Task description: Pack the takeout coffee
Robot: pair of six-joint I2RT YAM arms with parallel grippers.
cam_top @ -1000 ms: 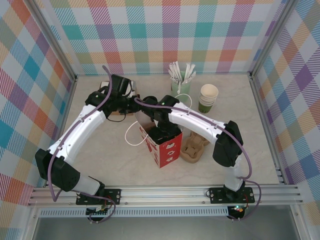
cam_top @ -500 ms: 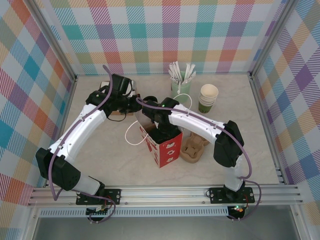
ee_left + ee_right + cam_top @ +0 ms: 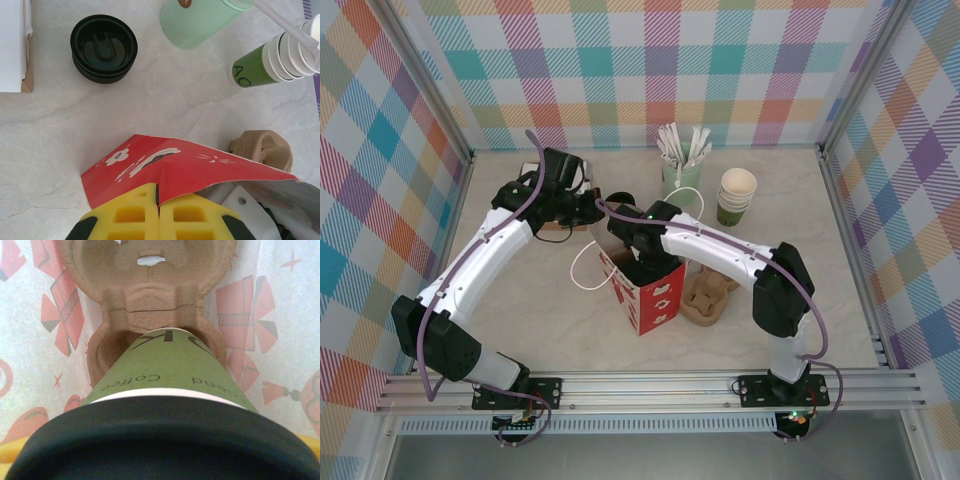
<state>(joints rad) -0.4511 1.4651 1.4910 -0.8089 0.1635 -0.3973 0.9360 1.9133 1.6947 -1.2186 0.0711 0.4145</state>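
The takeout coffee (image 3: 167, 367), a green paper cup with a black lid (image 3: 160, 440), stands with its foot in a socket of a brown pulp carrier (image 3: 150, 275) at the bottom of the red paper bag (image 3: 650, 295). My right gripper (image 3: 642, 262) reaches down into the bag and is shut on the cup; yellow finger edges (image 3: 6, 456) peek out beside the lid. Yellow too, my left gripper (image 3: 159, 200) is shut on the bag's red rim (image 3: 190, 165), holding it open at the bag's back left (image 3: 595, 215).
A second brown carrier (image 3: 705, 295) lies right of the bag. A stack of black lids (image 3: 103, 47), the pale green stirrer pot (image 3: 200, 20) and a stack of lidless green cups (image 3: 262, 62) stand behind. A white box (image 3: 12, 45) sits far left.
My right gripper has sunk slightly deeper into the bag with the cup. The left arm holds still on the rim.
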